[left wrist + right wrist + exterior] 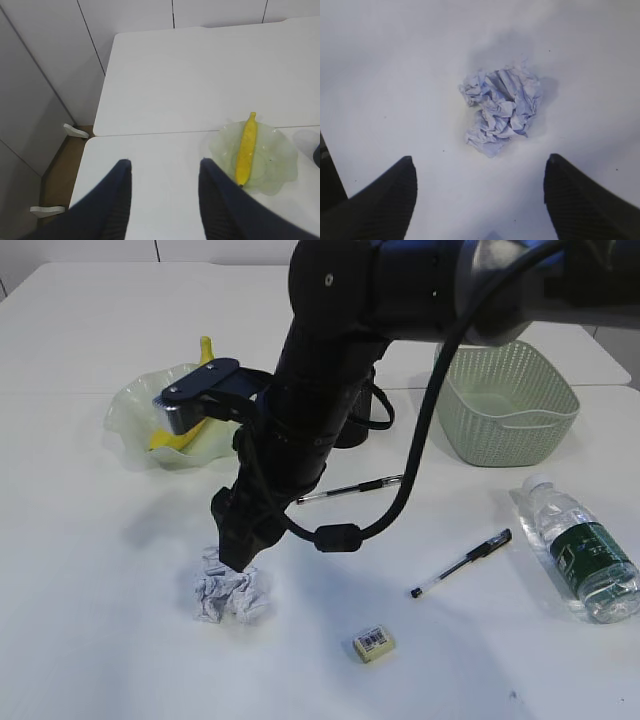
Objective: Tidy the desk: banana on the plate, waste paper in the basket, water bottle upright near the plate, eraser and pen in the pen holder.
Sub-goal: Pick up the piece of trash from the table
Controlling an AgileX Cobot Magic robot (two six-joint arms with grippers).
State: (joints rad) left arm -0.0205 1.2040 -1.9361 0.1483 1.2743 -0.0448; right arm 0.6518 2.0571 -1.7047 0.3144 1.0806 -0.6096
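Right gripper: jaws stand wide apart and hold nothing. In the right wrist view the waste paper lies at 12 o'clock from the gap between the fingers, apart from both and roughly centred between them. It is a rough ball with no marked long axis, so no wrist turn looks necessary; judged from this, a straight advance onto it would bracket it. In the exterior view the right arm reaches across the middle, and its gripper hangs just above the paper.

Left gripper: jaws partly open, empty, over bare desk. It is well apart from the paper, which does not show in its view. The right arm is clearly the nearer.

The basket stands at about 2 o'clock from the paper, well apart, with a pen lying between them. The banana already lies in the plate.

Writing: the eraser bears a barcode sticker, and the bottle a dark green label; neither can be read. No brand is legible anywhere.
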